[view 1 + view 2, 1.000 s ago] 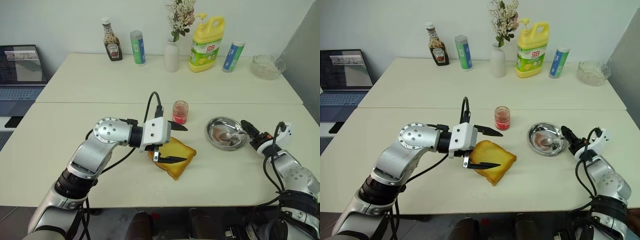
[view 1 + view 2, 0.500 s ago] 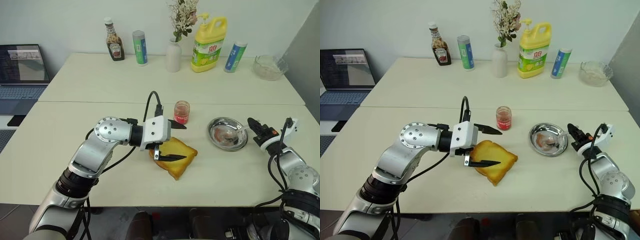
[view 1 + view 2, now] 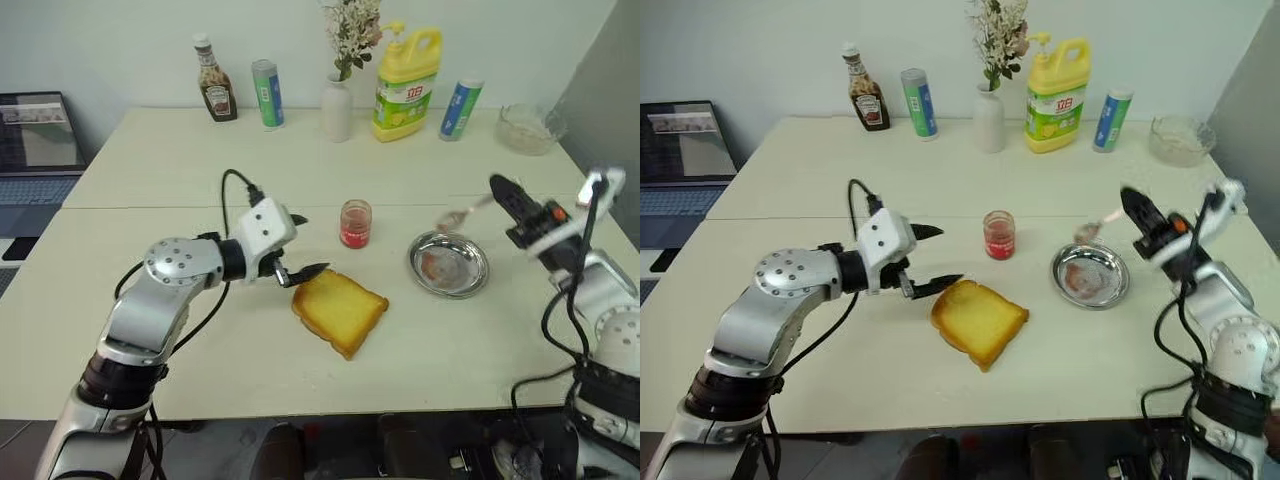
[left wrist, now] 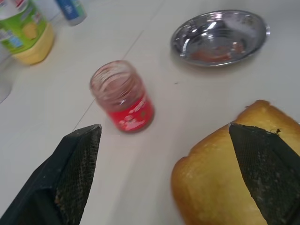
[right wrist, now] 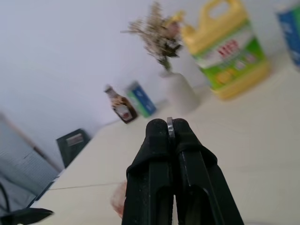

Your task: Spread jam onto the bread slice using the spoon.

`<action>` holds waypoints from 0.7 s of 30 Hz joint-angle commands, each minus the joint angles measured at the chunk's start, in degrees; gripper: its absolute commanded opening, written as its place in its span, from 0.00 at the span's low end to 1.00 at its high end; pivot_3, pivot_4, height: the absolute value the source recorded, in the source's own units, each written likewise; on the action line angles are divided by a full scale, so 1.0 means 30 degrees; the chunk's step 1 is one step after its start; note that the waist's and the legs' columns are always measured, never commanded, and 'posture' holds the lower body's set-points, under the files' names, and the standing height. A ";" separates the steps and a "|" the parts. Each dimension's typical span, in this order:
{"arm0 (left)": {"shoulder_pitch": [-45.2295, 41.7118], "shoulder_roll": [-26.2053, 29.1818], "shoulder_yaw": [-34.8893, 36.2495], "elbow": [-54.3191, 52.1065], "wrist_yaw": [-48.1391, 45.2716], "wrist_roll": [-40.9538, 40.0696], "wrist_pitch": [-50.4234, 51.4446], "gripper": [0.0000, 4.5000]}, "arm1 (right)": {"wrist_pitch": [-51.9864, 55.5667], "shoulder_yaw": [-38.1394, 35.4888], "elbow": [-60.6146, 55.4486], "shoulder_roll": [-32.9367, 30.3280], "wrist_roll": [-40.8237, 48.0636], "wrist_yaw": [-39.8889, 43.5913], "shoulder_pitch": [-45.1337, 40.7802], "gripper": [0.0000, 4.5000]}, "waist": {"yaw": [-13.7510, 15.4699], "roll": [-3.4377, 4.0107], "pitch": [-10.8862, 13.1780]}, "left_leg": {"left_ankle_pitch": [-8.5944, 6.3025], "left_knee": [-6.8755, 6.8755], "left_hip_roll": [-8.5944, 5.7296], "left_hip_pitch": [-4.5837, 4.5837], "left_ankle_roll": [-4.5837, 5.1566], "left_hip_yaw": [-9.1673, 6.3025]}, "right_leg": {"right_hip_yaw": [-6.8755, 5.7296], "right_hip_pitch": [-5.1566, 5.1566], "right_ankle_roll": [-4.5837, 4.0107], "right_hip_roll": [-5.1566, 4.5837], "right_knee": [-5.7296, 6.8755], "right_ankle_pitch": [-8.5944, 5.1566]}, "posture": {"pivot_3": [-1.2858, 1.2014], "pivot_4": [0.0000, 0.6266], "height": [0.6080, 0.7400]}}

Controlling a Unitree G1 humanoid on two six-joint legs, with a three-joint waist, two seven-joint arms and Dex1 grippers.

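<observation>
One spoon is pinched in the clenched right gripper above one steel dish; one bread slice, one jam jar (left gripper spread wide).

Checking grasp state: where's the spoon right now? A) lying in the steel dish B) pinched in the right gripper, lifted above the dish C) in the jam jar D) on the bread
B: the right gripper is shut on the spoon, which hangs above the dish.
</observation>
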 commanded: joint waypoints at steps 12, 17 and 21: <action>0.1455 0.0031 0.2433 -0.2917 0.2203 -0.2265 0.3556 1.00 | -0.7588 0.9987 0.6019 0.0681 -1.0736 0.6056 -0.5745 0.01 | 0.0208 -0.0007 0.0001 | -0.0001 0.0018 -0.0007 -0.0153 -0.0005 -0.0004 | -0.0035 -0.0132 -0.0007 -0.0031 -0.0017 0.0009 | 0.52 0.24 1.00; 0.1448 -0.0115 0.2377 -0.3374 0.2711 -0.2827 0.4032 1.00 | -1.1107 1.1213 0.8817 0.1067 -1.3781 0.7365 -0.6348 0.01 | 0.0279 -0.0007 0.0002 | -0.0001 0.0019 -0.0011 -0.0155 -0.0010 -0.0001 | -0.0041 -0.0140 -0.0009 -0.0048 -0.0009 0.0012 | 0.52 0.24 1.00; 0.1201 -0.0175 0.2020 -0.3315 0.2926 -0.2958 0.4020 1.00 | -1.2822 1.1543 1.0041 0.1289 -1.5142 0.8046 -0.6522 0.01 | 0.0302 -0.0007 0.0002 | 0.0000 0.0020 -0.0010 -0.0154 -0.0011 -0.0006 | -0.0046 -0.0140 -0.0011 -0.0048 -0.0003 0.0013 | 0.52 0.24 1.00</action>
